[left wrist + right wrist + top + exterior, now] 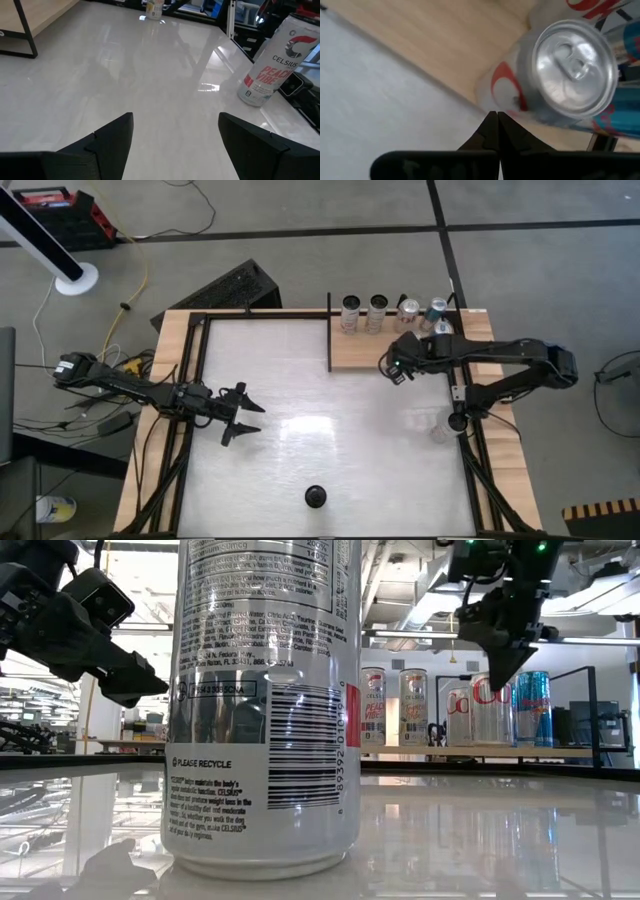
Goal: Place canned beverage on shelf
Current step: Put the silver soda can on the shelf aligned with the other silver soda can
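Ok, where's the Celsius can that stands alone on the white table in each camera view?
High view: the Celsius can is at bottom centre, seen from above.
Low view: it fills the left-centre foreground.
Left wrist view: it stands at the right edge.
Right wrist view: not in it.
Shared landmark: the shelf, visible in all four.

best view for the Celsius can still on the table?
Left wrist view: the Celsius can stands upright on the white tabletop, label readable, nothing in front. Low view has it so near that its top is cut off. High view shows only its dark top. Right wrist view misses it.
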Controlling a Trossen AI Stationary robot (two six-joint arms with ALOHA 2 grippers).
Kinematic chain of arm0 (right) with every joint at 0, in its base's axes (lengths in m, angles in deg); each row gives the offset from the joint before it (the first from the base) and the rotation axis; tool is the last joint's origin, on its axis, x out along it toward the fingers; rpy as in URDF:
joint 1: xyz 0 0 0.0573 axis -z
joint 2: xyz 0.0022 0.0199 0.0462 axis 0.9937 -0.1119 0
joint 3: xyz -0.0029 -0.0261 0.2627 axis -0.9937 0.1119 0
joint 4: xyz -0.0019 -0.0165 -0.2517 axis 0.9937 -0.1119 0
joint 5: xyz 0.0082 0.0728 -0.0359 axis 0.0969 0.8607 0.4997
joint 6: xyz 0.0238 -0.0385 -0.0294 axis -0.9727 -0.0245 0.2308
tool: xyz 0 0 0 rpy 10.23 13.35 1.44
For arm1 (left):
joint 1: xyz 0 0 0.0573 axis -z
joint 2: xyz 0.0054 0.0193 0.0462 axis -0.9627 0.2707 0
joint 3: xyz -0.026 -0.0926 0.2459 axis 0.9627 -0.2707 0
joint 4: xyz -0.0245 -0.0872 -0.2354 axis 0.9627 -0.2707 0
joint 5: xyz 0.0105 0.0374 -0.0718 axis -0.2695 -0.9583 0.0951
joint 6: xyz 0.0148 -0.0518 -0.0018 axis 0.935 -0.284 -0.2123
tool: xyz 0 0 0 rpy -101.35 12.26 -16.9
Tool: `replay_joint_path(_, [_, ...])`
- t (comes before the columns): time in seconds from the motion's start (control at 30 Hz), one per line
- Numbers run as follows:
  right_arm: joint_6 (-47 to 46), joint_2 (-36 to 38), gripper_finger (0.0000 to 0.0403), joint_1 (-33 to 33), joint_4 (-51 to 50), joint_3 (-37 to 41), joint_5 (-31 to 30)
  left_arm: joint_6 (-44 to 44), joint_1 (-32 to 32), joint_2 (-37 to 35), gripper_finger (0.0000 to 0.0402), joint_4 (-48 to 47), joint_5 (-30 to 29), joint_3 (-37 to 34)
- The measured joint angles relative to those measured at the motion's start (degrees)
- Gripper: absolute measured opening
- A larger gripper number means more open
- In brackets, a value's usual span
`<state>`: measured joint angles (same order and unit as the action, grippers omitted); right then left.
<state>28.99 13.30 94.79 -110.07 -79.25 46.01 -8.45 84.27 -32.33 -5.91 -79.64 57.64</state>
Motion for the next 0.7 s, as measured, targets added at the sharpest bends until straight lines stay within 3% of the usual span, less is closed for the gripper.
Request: replay_joint_path(0.7, [4.61, 0.00, 0.0019, 8.84, 4.80, 0.00, -0.06, 0.19, 0.02, 0.00, 0.0277, -0.02, 0.02, 0.00])
